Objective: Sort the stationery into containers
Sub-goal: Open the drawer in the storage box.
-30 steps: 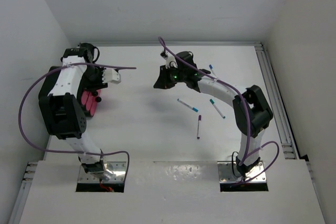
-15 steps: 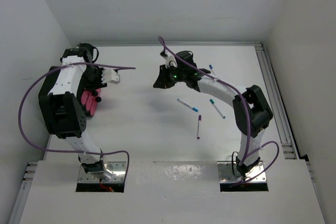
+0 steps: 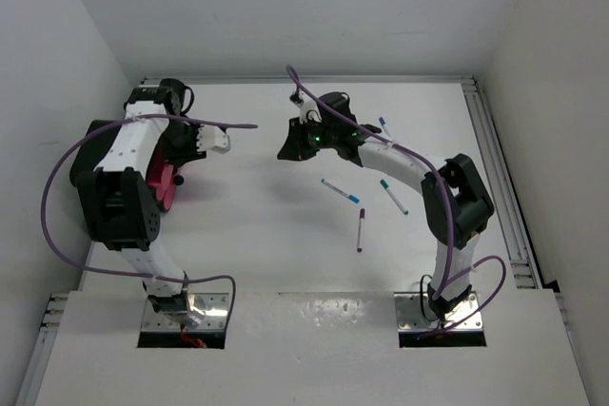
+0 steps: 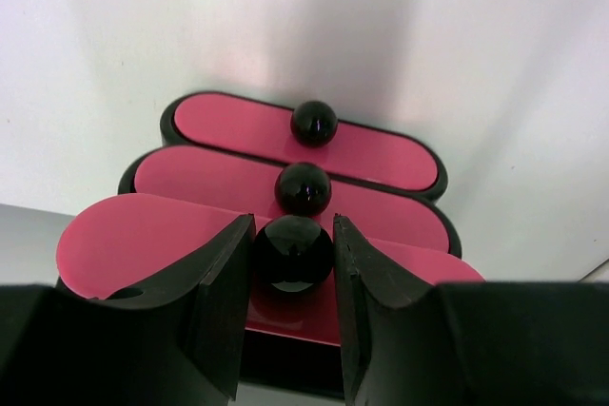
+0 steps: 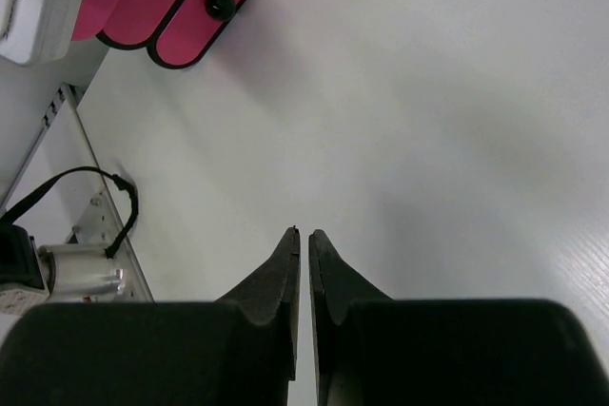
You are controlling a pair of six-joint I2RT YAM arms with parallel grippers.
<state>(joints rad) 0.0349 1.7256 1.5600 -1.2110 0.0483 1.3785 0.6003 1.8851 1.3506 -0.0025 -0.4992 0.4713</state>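
Only the left wrist showed the left hand point(image 4: 293, 233) pinching the knob point(image 4: 293, 256) of a pink container point(image 4: 133, 244), contents hidden; right hand point(image 5: 304, 235) closed, empty

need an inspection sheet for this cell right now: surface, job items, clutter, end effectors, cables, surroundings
surface: white table, no spills seen
job's things: four pens lying loose right of centre; pink container at the left, three oblong drawer fronts, each with a black knob
clutter: nothing seen
end effectors: left end effector closed on the nearest knob; right end effector shut, empty, above the table
cables: purple cable loops off each arm; thin black cable at the table's edge
surroundings: white walls on three sides; metal rail along the right edge
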